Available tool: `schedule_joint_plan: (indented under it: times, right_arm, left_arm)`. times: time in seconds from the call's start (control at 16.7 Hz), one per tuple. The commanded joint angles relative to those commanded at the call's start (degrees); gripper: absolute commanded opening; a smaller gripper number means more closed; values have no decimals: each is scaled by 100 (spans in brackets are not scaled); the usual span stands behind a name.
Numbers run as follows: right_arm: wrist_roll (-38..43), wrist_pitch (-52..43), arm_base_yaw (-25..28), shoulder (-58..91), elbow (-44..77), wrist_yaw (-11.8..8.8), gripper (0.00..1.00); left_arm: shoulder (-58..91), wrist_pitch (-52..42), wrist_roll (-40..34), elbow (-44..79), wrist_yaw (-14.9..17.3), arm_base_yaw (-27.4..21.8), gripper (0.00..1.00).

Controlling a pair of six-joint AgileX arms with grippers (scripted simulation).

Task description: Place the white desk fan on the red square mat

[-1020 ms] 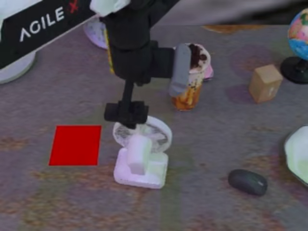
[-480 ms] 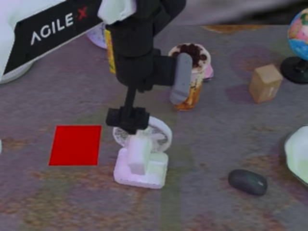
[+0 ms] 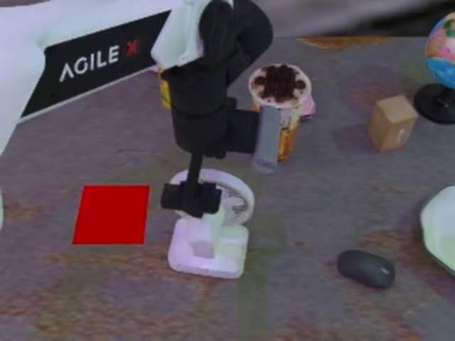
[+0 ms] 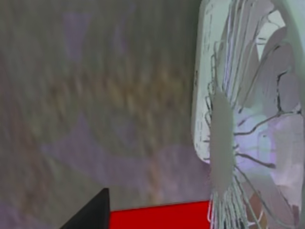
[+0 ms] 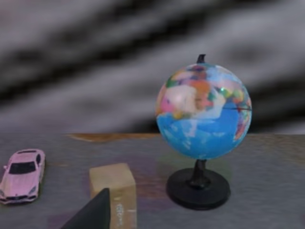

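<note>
The white desk fan (image 3: 213, 249) stands upright on its rounded square base in the middle of the table, with its grilled head (image 3: 238, 197) facing away from the front edge. My left gripper (image 3: 190, 199) hangs directly over the fan's head and motor housing, open and holding nothing. In the left wrist view the fan's grille (image 4: 248, 119) fills one side, close up, with one dark finger (image 4: 90, 214) apart from it. The red square mat (image 3: 111, 214) lies flat just left of the fan, also seen as the red mat (image 4: 157, 217). My right arm is outside the top view.
A chocolate-topped dessert cup (image 3: 281, 92) stands right behind the left arm. A wooden block (image 3: 392, 122), a globe (image 3: 442, 57), a white plate (image 3: 441, 227) and a dark mouse (image 3: 365, 268) occupy the right side. The right wrist view shows a pink toy car (image 5: 23, 174).
My left arm has swung toward the table's front edge and lowered, bringing its gripper from behind the fan's head to directly over it. The fan and mat have not moved.
</note>
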Motion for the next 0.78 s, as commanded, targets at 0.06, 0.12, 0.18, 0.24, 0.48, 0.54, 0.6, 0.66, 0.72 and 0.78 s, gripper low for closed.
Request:
schedule_joint_plan:
  times: [0.06, 0.12, 0.18, 0.24, 0.48, 0.54, 0.6, 0.66, 0.72, 0.78]
  right_arm:
    - [0, 0, 0, 0, 0, 0, 100]
    - [0, 0, 0, 0, 0, 0, 100]
    - [0, 0, 0, 0, 0, 0, 100]
    - [0, 0, 0, 0, 0, 0, 100]
    - [0, 0, 0, 0, 0, 0, 100]
    - [0, 0, 0, 0, 0, 0, 100]
    - [0, 0, 0, 0, 0, 0, 100]
    - [0, 0, 0, 0, 0, 0, 100]
    - [0, 0, 0, 0, 0, 0, 100]
    - [0, 0, 0, 0, 0, 0, 100]
  left_arm:
    - [0, 0, 0, 0, 0, 0, 100]
    - [0, 0, 0, 0, 0, 0, 92]
    - [0, 0, 0, 0, 0, 0, 85]
    - [0, 0, 0, 0, 0, 0, 77]
    - [0, 0, 0, 0, 0, 0, 47]
    - [0, 0, 0, 0, 0, 0, 40]
    - [0, 0, 0, 0, 0, 0, 32]
    - [0, 0, 0, 0, 0, 0, 25]
    - [0, 0, 0, 0, 0, 0, 17]
    - [0, 0, 0, 0, 0, 0, 10]
